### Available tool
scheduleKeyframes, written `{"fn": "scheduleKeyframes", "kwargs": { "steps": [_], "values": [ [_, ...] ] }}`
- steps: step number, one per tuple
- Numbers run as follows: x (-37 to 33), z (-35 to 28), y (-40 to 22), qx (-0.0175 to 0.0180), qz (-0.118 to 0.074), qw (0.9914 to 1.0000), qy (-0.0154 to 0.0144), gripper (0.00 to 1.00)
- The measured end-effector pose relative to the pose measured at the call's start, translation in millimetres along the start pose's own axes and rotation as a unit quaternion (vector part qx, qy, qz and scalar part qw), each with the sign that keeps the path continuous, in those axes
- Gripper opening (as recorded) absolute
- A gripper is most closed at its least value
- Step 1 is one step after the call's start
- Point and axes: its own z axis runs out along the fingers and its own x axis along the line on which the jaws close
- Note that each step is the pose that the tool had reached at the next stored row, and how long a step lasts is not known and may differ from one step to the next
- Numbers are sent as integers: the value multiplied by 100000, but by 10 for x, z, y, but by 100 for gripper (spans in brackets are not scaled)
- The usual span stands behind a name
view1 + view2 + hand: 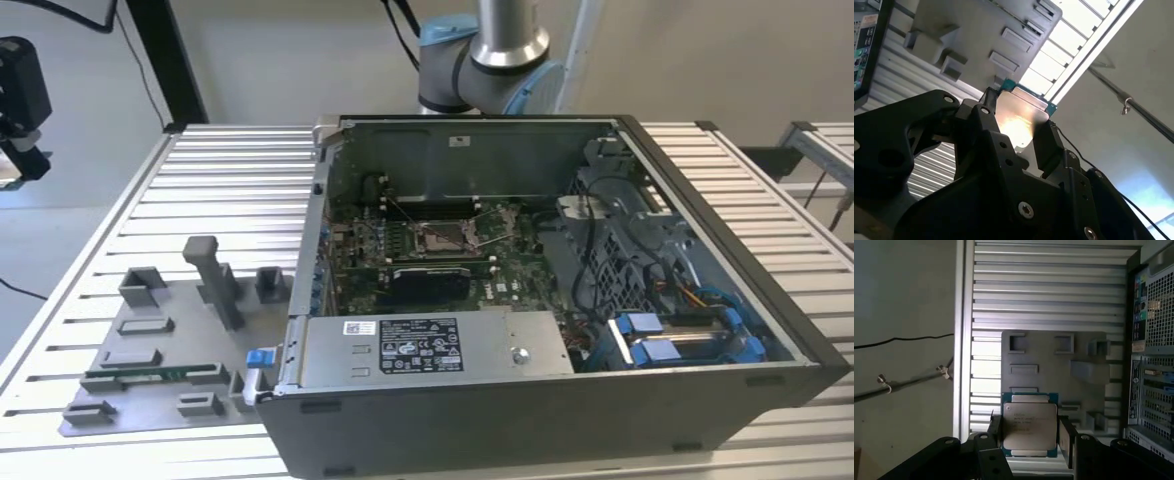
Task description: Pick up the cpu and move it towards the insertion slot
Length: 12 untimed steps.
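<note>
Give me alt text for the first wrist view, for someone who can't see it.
The black pincer grips the cpu by two opposite edges, its silver top face toward the camera. Behind it, a grey fixture plate lies on a slatted metal table, with a computer case beside it.

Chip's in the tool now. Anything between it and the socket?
The silver-topped square cpu, clamped in the black tool, hangs outside the grey computer case. The case's side wall stands between; the silver-framed insertion slot itself lies uncovered, the case open-topped.
</note>
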Motion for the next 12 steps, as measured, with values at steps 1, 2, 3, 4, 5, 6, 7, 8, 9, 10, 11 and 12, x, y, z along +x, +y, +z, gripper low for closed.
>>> {"fn": "scheduleKeyframes", "kwargs": {
  "steps": [1,2,3,4,5,6,7,8,9,10,11,12],
  "values": [
    [0,-11,0,2,0,100000,3,0],
    [0,-21,1,2,0,100000,3,0],
    [0,-29,1,2,-1,100000,2,0],
    [0,-38,1,2,-1,100000,2,0],
    [0,-46,2,3,0,100000,6,0],
    [0,-47,2,7,-1,100000,6,0],
    [0,-46,2,5,-2,100000,3,0],
    [0,-47,2,8,-2,100000,4,0],
    [-4,-47,1,14,-11,100000,8,0],
    [-12,-45,2,18,-11,100000,12,0],
    [-26,-39,3,18,-5,100000,10,0],
    [-50,-32,3,13,-7,100000,5,0]
  ]
}}
